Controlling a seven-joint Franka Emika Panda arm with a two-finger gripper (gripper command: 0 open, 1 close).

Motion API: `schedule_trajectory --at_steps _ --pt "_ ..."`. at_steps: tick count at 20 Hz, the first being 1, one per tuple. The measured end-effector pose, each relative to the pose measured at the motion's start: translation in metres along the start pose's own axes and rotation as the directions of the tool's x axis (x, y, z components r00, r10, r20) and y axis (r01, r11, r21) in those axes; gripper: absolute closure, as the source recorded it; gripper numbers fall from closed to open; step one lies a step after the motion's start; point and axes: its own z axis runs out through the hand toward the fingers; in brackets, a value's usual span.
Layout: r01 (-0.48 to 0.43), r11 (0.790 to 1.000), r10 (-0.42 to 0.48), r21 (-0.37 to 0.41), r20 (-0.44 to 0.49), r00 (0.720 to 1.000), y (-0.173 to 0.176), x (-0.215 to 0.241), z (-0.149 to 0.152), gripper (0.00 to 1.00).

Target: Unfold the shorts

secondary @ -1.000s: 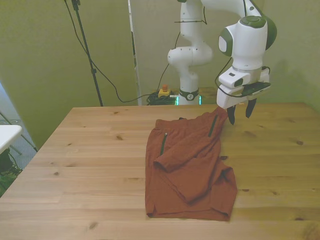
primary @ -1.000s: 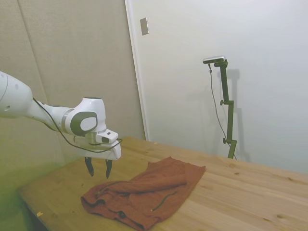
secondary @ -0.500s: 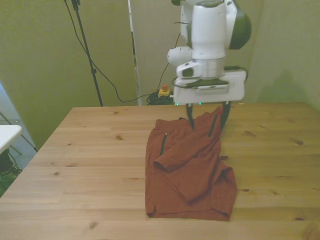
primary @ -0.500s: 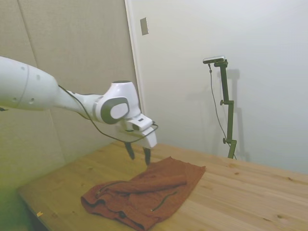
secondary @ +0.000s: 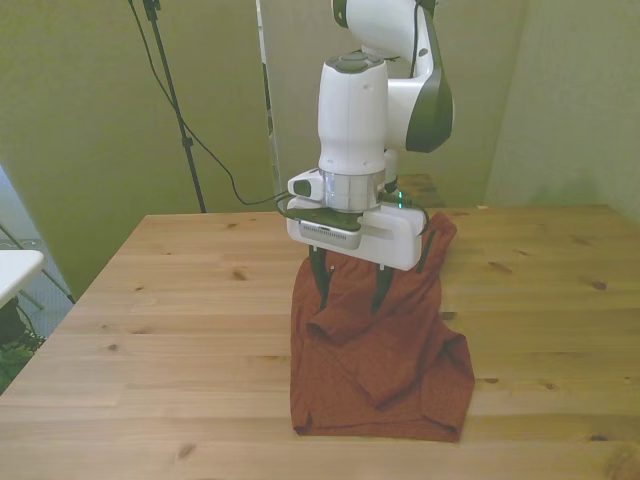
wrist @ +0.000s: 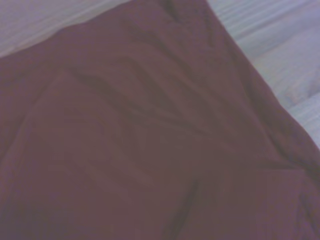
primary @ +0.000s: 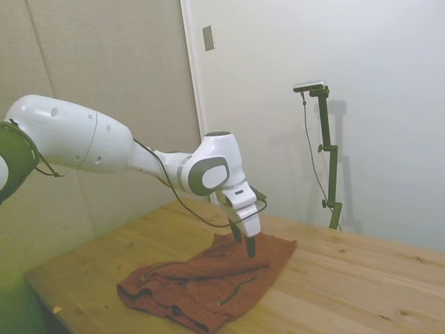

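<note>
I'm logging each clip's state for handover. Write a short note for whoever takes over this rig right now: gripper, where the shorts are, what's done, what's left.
Gripper: open, fingers pointing down, poised over the folded flap, holding nothing.
Shorts: lying on the wooden table, still folded, with one flap laid diagonally across the middle. The wrist view shows only red cloth and a strip of table.
Done: arm positioned above the fold.
Left: lower, pinch the flap's edge, draw it open and lay the shorts flat.

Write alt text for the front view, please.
A white robot arm holds its open gripper just above rust-red shorts lying folded on a wooden table, fingers pointing down over a folded flap.
</note>
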Motion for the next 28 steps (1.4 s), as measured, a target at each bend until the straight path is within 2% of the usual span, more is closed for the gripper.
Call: schedule_trajectory --at_steps 3,4,8,16,28 --pt "-0.070 0.997 0.069 -0.028 -0.025 0.997 0.000 0.004 0.015 0.00" --pt "-0.074 0.997 0.073 -0.034 -0.026 0.997 0.000 0.006 0.019 1.00" --pt "-0.074 0.996 0.073 -0.056 -0.024 0.997 -0.001 0.006 0.035 1.00" --pt "-0.071 0.995 0.069 -0.067 -0.022 0.997 -0.006 0.005 0.047 1.00" --pt "-0.065 0.996 0.063 -0.059 -0.023 0.998 -0.010 0.003 0.044 1.00"
